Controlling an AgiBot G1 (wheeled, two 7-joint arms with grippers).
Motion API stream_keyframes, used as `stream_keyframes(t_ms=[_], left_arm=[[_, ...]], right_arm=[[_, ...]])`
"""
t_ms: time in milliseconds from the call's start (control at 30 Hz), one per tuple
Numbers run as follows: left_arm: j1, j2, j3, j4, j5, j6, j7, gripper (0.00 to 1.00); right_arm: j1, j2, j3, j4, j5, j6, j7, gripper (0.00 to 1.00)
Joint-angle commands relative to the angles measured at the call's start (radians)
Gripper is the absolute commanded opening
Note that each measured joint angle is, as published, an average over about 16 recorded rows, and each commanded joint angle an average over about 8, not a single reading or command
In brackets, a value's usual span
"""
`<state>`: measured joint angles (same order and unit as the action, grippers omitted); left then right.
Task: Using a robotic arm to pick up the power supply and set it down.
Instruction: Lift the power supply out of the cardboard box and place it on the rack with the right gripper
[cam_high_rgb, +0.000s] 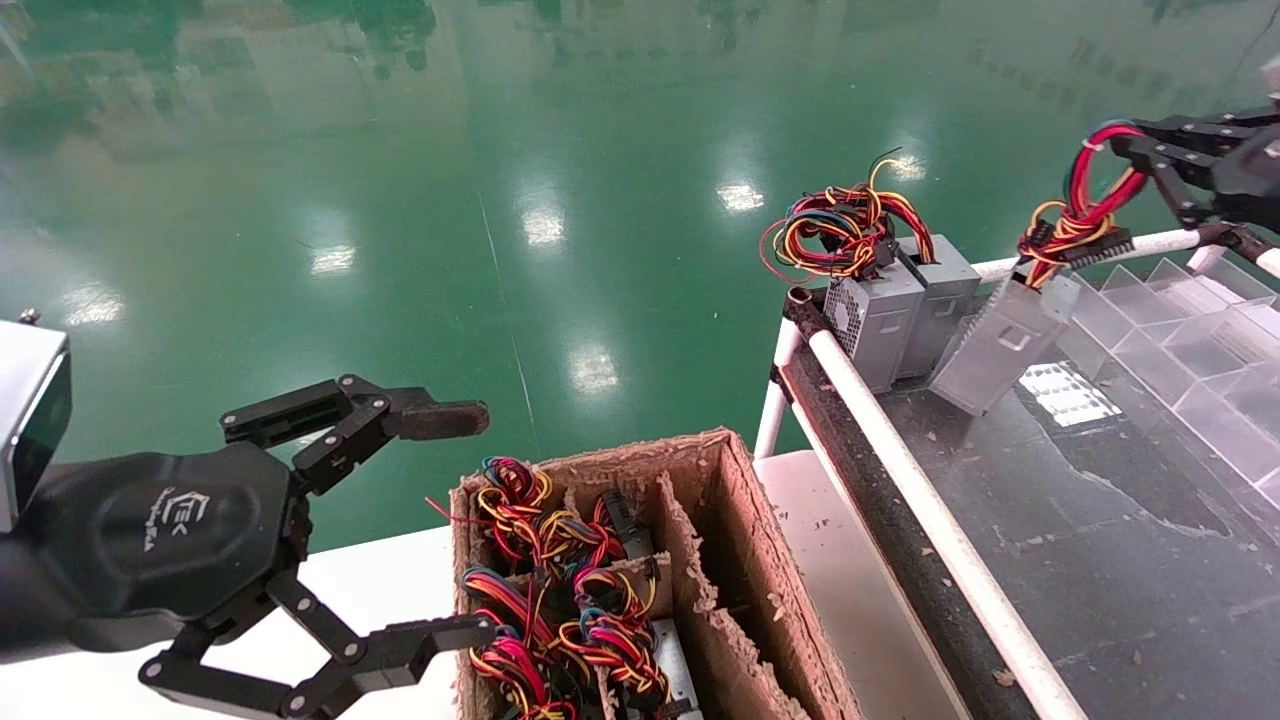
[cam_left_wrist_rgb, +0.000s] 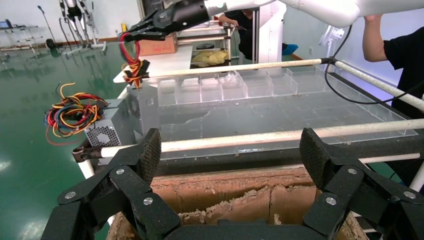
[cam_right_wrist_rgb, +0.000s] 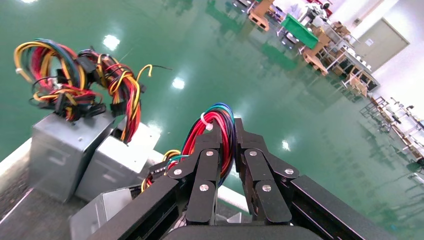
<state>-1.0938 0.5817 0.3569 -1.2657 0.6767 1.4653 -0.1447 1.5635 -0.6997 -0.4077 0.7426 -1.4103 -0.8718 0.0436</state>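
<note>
The power supply (cam_high_rgb: 1000, 345), a small grey metal box, hangs tilted by its red, yellow and orange wires (cam_high_rgb: 1085, 205) over the dark tabletop at the right. Its lower corner is close to the surface; I cannot tell whether it touches. My right gripper (cam_high_rgb: 1125, 145) is shut on the wire loop (cam_right_wrist_rgb: 212, 117), which runs between its black fingers (cam_right_wrist_rgb: 205, 165). The left wrist view shows that box (cam_left_wrist_rgb: 142, 107) under the right gripper (cam_left_wrist_rgb: 137, 35). My left gripper (cam_high_rgb: 480, 520) stands open over the cardboard box, holding nothing.
Two more grey power supplies (cam_high_rgb: 905, 310) with tangled wires stand at the table's far-left corner by the white rail (cam_high_rgb: 900, 460). Clear plastic dividers (cam_high_rgb: 1180, 330) line the right side. The cardboard box (cam_high_rgb: 740, 520) below holds several wired units. A person (cam_left_wrist_rgb: 395, 40) stands beyond the table.
</note>
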Motion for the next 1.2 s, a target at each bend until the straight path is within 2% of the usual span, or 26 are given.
stream_keyframes(t_ms=[33,267,500,800,1200], left_arm=[[0.0,0.0,0.0,0.0,0.0,0.0,0.0,1.0],[0.0,0.0,0.0,0.0,0.0,0.0,0.0,1.0],[0.0,0.0,0.0,0.0,0.0,0.0,0.0,1.0],[0.0,0.0,0.0,0.0,0.0,0.0,0.0,1.0],[0.0,0.0,0.0,0.0,0.0,0.0,0.0,1.0]], right_arm=[[0.028,-0.028,-0.014,-0.034,-0.023,0.009,0.002,0.0],[0.113,-0.097,-0.04,-0.145,-0.057,-0.005,-0.019,0.0],[0.17,-0.146,-0.052,-0.203,-0.08,0.011,-0.052,0.0],[0.194,-0.215,-0.066,-0.261,-0.109,0.071,-0.09,0.0],[0.223,-0.296,-0.069,-0.358,-0.108,0.099,-0.131,0.01]])
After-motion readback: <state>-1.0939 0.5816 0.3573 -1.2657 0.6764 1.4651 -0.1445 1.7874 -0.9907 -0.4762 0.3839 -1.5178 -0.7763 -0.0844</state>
